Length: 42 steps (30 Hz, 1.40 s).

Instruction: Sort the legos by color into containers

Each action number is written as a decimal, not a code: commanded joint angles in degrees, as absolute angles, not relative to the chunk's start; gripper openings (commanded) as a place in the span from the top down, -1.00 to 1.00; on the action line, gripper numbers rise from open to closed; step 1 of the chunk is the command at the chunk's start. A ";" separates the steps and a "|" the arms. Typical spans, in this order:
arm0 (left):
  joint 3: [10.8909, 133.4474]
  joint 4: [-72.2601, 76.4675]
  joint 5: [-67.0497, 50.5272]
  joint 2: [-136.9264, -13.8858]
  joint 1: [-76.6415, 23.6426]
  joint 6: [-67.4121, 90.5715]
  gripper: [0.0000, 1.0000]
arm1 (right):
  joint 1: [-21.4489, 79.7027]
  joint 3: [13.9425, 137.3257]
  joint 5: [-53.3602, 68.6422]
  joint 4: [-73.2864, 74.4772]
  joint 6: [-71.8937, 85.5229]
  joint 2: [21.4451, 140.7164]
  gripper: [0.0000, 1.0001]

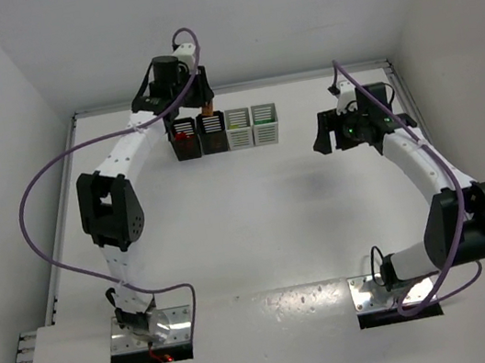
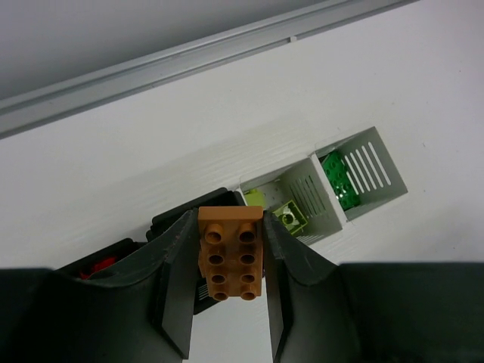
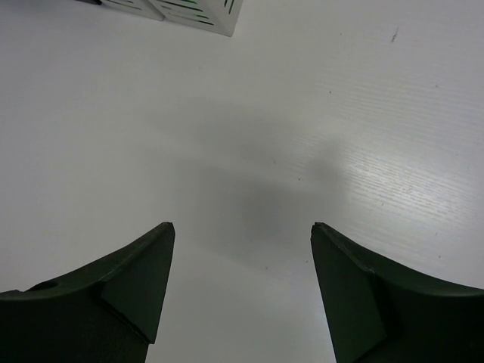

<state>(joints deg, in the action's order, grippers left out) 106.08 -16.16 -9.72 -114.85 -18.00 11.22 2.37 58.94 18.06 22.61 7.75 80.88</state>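
My left gripper point(image 2: 229, 221) is shut on an orange-tan lego point(image 2: 231, 253), studs facing the camera. In the top view this gripper point(image 1: 203, 102) hangs over the second black bin point(image 1: 213, 134) at the back of the table. Four bins stand in a row. The left black bin point(image 1: 185, 141) holds red legos point(image 2: 98, 265). One white bin point(image 2: 302, 198) holds yellow-green legos point(image 2: 290, 217). The other white bin point(image 2: 374, 166) holds green legos point(image 2: 339, 178). My right gripper point(image 3: 242, 228) is open and empty above bare table, to the right of the bins point(image 1: 322, 136).
The back wall rail point(image 2: 189, 57) runs just behind the bins. A corner of a white bin point(image 3: 198, 12) shows at the top left of the right wrist view. White side walls close in the table on both sides.
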 commanded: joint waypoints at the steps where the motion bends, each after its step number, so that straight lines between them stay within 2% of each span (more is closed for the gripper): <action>1: 109.60 -13.18 -10.63 -115.14 -17.93 12.48 0.79 | 2.11 59.59 18.28 20.39 8.00 81.39 -0.46; 14: 109.68 -13.18 -9.58 -118.92 -17.93 11.43 0.67 | 2.11 60.12 18.28 20.92 7.47 82.00 -0.46; 24: 110.21 -13.18 -8.53 -119.97 -17.93 10.37 0.07 | 2.11 60.64 18.28 21.45 7.47 82.00 -0.46; 25: 110.21 -13.18 -8.53 -119.97 -17.93 10.37 -0.12 | 2.11 60.64 18.28 21.45 7.47 82.00 -0.46; 27: 110.21 -13.18 -8.53 -119.45 -17.93 10.37 -0.34 | 2.11 60.64 18.28 21.45 7.47 82.00 -0.46; 28: 110.21 -13.18 -8.53 -118.66 -17.93 10.37 -0.56 | 2.11 61.17 18.28 21.45 7.47 82.00 -0.46; 31: 108.64 -13.18 -7.91 -116.21 -17.41 9.84 -0.80 | 2.11 61.17 18.81 20.92 8.00 81.48 -0.46; 34: 106.18 -14.40 -8.61 -112.86 -17.40 9.84 -0.85 | 2.11 61.17 19.34 20.92 8.00 80.95 -0.46; 35: 105.56 -15.20 -9.22 -109.89 -17.40 9.23 -0.99 | 2.11 61.17 19.34 20.92 8.00 80.43 -0.46; 38: 102.32 -19.59 -10.55 -104.52 -16.87 5.20 -0.99 | 2.11 61.70 19.34 22.05 8.00 79.89 -0.46; 42: 92.76 -24.95 -6.24 -93.20 -16.27 1.85 -0.99 | 2.11 61.71 19.34 23.47 6.94 79.89 -0.49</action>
